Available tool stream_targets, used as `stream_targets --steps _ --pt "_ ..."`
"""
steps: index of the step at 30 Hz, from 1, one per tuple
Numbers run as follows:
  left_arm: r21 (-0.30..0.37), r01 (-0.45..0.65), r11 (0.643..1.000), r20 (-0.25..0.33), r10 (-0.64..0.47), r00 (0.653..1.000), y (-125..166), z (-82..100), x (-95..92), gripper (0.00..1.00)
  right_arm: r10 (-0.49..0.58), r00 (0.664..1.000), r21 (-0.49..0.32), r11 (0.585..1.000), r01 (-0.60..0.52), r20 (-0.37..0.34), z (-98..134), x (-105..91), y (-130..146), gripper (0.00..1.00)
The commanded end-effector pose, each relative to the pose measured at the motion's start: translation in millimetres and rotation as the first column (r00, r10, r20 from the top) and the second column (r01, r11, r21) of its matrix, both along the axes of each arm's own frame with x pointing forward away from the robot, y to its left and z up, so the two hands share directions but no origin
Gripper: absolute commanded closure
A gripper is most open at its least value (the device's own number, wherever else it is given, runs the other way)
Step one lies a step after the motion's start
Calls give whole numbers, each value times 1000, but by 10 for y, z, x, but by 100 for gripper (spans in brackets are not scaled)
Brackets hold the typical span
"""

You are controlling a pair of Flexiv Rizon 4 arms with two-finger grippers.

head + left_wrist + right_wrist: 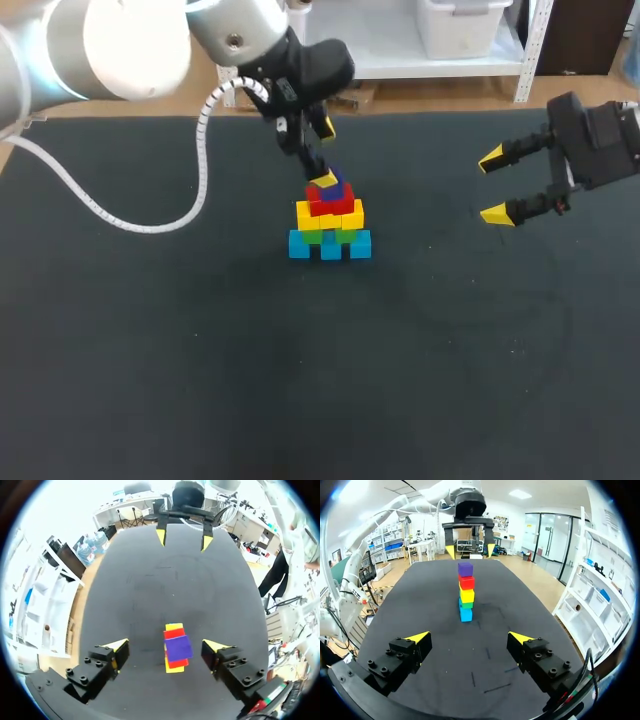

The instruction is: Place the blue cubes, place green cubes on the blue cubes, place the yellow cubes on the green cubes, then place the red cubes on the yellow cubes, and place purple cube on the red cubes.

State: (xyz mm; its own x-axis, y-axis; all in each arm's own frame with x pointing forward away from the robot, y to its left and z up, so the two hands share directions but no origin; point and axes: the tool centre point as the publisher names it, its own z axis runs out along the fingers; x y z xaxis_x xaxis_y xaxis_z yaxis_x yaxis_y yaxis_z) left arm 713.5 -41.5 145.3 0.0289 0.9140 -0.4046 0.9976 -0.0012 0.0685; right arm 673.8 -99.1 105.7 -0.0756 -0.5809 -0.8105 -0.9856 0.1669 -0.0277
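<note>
A pyramid of cubes stands mid-table: blue cubes (330, 246) at the base, then green cubes (330, 236), yellow cubes (329, 215), red cubes (334, 201) and a purple cube (336, 187) on top. My left gripper (324, 153) hangs open just above the purple cube (178, 648), with clear gaps between the cube and both fingers. My right gripper (493, 186) stands open and empty off to the right, facing the stack. From the right wrist view the purple cube (465, 569) sits level on the red cubes (466, 582), and the left gripper (470, 550) is over it.
The black table (150, 380) bears nothing besides the stack. A white cable (200, 150) loops down from my left arm above the table at the left.
</note>
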Motion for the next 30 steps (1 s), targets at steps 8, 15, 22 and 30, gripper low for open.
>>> stream_targets --steps 8,15,22,30 --pt "-178 -84 980 130 108 986 550 305 -138 0 1 1000 2 1000 -1 1 -8 6 3 0" --pt "-211 -150 966 133 180 975 812 290 -168 0 1 1000 2 1000 -1 1 -8 6 3 0" --pt "-225 -163 961 147 199 969 862 339 -140 0 1 1000 2 1000 -1 1 -8 6 3 0" --pt "-239 -169 956 139 206 969 952 398 -125 0 1 1000 2 1000 -1 1 -8 6 3 0"
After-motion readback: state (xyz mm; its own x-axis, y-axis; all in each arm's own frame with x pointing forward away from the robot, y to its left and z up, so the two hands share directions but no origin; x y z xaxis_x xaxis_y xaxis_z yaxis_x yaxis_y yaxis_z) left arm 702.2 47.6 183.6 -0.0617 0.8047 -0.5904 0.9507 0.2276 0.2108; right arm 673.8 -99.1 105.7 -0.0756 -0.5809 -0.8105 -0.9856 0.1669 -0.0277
